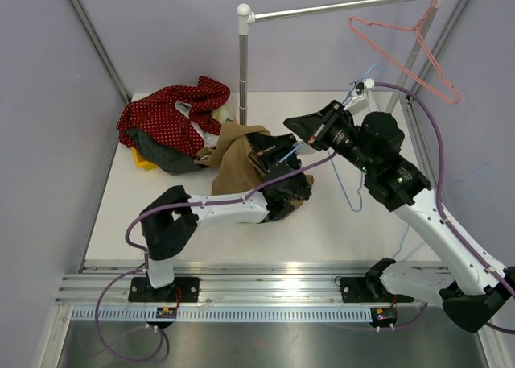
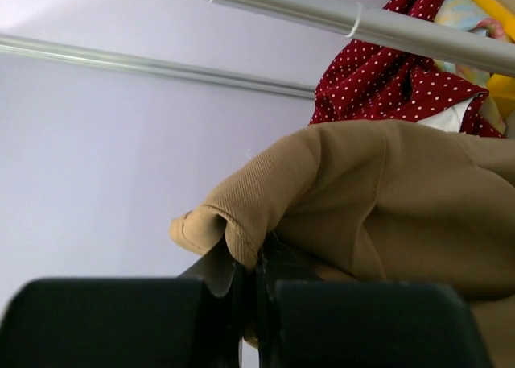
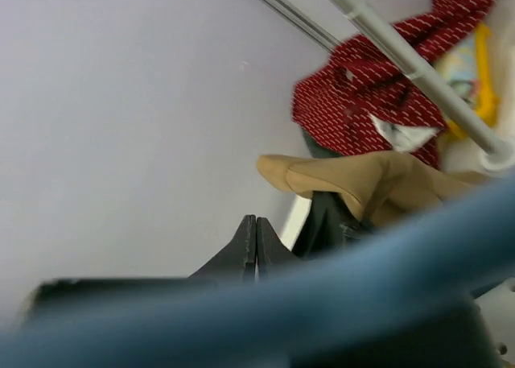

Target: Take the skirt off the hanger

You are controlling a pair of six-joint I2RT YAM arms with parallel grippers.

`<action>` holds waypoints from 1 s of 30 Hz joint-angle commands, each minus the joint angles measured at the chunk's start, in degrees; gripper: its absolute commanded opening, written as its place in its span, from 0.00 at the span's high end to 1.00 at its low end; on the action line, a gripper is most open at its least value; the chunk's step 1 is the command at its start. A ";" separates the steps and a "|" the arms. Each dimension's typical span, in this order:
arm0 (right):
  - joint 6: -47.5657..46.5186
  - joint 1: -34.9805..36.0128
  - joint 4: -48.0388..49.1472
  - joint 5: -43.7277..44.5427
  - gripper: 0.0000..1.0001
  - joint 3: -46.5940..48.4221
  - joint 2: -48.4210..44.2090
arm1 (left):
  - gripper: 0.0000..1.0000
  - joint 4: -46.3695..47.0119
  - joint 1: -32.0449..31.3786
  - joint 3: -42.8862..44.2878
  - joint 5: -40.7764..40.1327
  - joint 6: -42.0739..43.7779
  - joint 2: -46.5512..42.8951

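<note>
The tan skirt [image 1: 235, 160] hangs from my left gripper over the table at mid-back. My left gripper [image 1: 272, 149] is shut on a fold of its hem, which shows plainly in the left wrist view [image 2: 256, 259] with the skirt [image 2: 378, 199] draped over the jaws. A thin blue wire hanger [image 1: 348, 187] runs across my right gripper [image 1: 291, 125], its hook end hanging down to the right. In the right wrist view the right gripper [image 3: 256, 233] is shut with nothing between its tips, and the blurred blue hanger [image 3: 362, 283] crosses in front of its fingers. The skirt [image 3: 378, 183] hangs just beyond.
A red polka-dot garment [image 1: 169, 118] lies heaped with other clothes and a yellow item at the back left. A white post [image 1: 243, 62] holds a metal rail [image 1: 338, 10], where a pink wire hanger [image 1: 402, 42] hangs at the right. Walls enclose the table.
</note>
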 commanded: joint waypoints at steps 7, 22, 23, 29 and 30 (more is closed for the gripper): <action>7.93 4.75 25.48 -4.42 1.00 -6.08 0.98 | 1.00 -9.23 2.98 10.50 -7.88 -11.42 -4.05; 1.10 13.36 12.52 -6.45 1.00 11.76 9.60 | 1.00 -99.04 5.18 20.14 37.14 -113.08 -16.78; -0.40 13.45 10.47 -5.56 1.00 12.73 9.60 | 1.00 -99.09 5.79 18.36 37.73 -116.04 -17.94; -14.44 13.63 -2.98 3.40 1.00 15.64 7.76 | 1.00 -101.20 11.57 6.76 48.08 -119.51 -30.66; -15.87 13.63 -3.43 4.71 1.00 15.03 7.06 | 1.00 -103.38 12.55 5.78 50.80 -119.15 -32.00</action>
